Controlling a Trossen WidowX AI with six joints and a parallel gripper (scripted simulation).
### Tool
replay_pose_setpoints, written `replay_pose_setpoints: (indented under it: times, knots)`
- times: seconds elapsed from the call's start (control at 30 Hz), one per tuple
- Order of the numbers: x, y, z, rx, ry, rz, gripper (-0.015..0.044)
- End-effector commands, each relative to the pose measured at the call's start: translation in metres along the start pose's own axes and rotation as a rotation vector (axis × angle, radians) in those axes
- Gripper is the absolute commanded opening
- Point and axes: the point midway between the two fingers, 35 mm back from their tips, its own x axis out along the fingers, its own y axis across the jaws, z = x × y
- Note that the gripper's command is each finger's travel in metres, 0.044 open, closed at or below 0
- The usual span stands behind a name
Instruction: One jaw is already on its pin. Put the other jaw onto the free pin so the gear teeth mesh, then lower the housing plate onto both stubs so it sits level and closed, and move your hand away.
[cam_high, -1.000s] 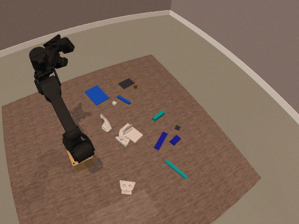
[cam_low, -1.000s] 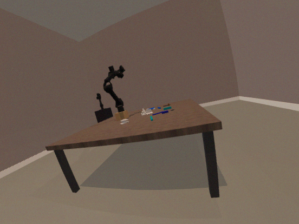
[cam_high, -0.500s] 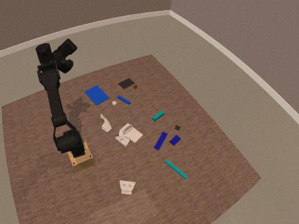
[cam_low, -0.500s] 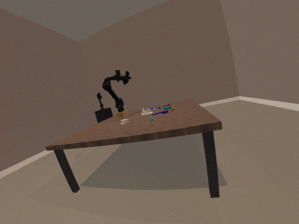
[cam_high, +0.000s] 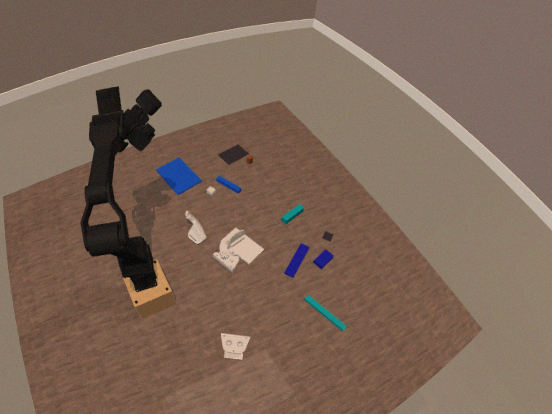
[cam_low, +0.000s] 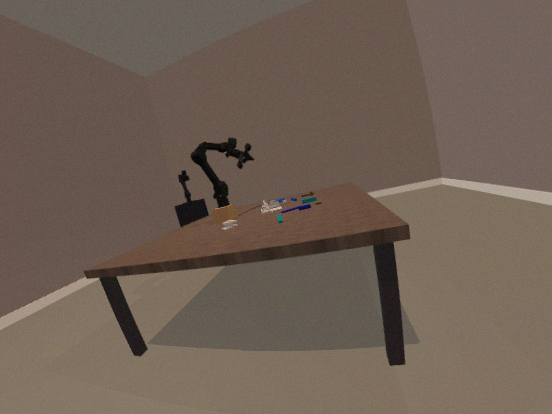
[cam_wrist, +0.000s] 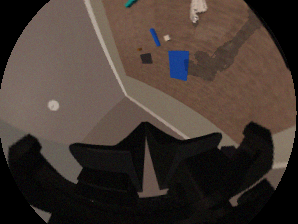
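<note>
The loose white jaw (cam_high: 196, 231) (cam_wrist: 199, 7) lies on the table, its narrow end towards the blue square. The white base assembly (cam_high: 251, 248), with one curved jaw on it, stands right of the loose jaw; whether any teeth touch is too small to tell. The white housing plate (cam_high: 235, 345) (cam_low: 229, 225) lies apart, nearer the front, with two round marks on its upper face. My gripper (cam_low: 252, 158) (cam_wrist: 144, 124) is shut and empty, raised high above the table and far from all three parts. Its fingertips are hard to make out in the top view.
A blue square (cam_high: 179, 176) (cam_wrist: 178, 65), a blue bar (cam_high: 228, 184) (cam_wrist: 155, 37), a white cube (cam_high: 211, 191) (cam_wrist: 167, 38) and a dark square (cam_high: 233, 154) (cam_wrist: 146, 58) lie behind the parts. Teal (cam_high: 292, 214) and dark blue blocks (cam_high: 297, 260) lie right.
</note>
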Motion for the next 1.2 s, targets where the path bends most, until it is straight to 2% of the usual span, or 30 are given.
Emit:
replay_pose_setpoints:
  times: [0.0, 0.27, 0.53, 0.97, 1.17]
  knots:
    - [0.020, -0.014, 0.025, -0.031, -0.088, -0.071, 0.0000]
    - [0.050, -0.042, 0.082, -0.057, -0.271, -0.225, 0.0000]
    - [0.065, -0.069, 0.141, -0.040, -0.443, -0.395, 0.0000]
    - [0.057, -0.116, 0.228, 0.077, -0.687, -0.696, 0.0000]
    - [0.047, -0.132, 0.252, 0.142, -0.757, -0.804, 0.0000]
